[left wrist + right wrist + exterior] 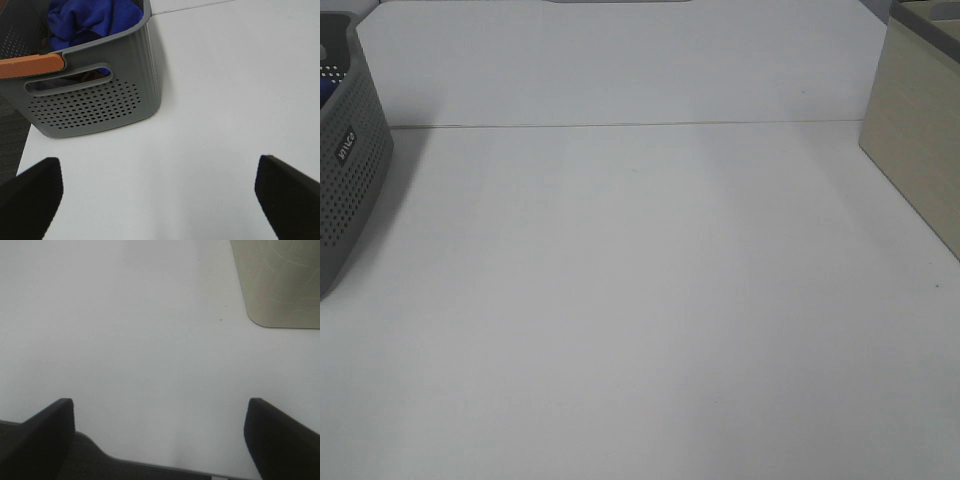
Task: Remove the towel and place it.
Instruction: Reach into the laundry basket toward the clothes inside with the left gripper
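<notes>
The towel [90,20] is a deep blue plush cloth bunched inside the grey perforated basket [90,105], which has an orange handle [30,65]. In the exterior high view only the basket's side [350,180] shows at the left edge, with a sliver of blue towel [324,92] inside. My left gripper [160,200] hangs open over bare white table, short of the basket, with nothing between its black fingers [30,195]. My right gripper [160,440] is open over the table's edge, empty. Neither arm appears in the exterior high view.
A beige box [920,130] stands at the right side of the white table [640,300]; its rounded corner [280,280] shows in the right wrist view. A seam [620,126] crosses the table at the back. Dark floor [10,135] lies beyond the table edge beside the basket.
</notes>
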Controlling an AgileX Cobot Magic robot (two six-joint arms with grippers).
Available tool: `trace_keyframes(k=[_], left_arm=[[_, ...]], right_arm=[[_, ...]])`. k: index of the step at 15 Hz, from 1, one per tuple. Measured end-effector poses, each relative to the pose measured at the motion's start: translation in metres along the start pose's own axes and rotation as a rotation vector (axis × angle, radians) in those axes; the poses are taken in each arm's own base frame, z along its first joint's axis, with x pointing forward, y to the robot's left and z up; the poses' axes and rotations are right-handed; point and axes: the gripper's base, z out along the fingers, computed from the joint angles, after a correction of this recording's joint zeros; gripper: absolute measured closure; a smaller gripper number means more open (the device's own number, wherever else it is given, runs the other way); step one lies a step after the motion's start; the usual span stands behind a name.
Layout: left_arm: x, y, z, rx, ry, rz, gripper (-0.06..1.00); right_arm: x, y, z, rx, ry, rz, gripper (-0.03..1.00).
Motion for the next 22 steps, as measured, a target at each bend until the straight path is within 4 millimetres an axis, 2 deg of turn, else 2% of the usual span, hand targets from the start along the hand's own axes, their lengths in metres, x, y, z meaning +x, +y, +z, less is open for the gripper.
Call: trace_keyframes(k=[22], left_arm=[[0.0,0.0,0.0,0.0,0.0,0.0,-0.05]], right_arm=[[0.0,0.0,0.0,0.0,0.0,0.0,0.08]])
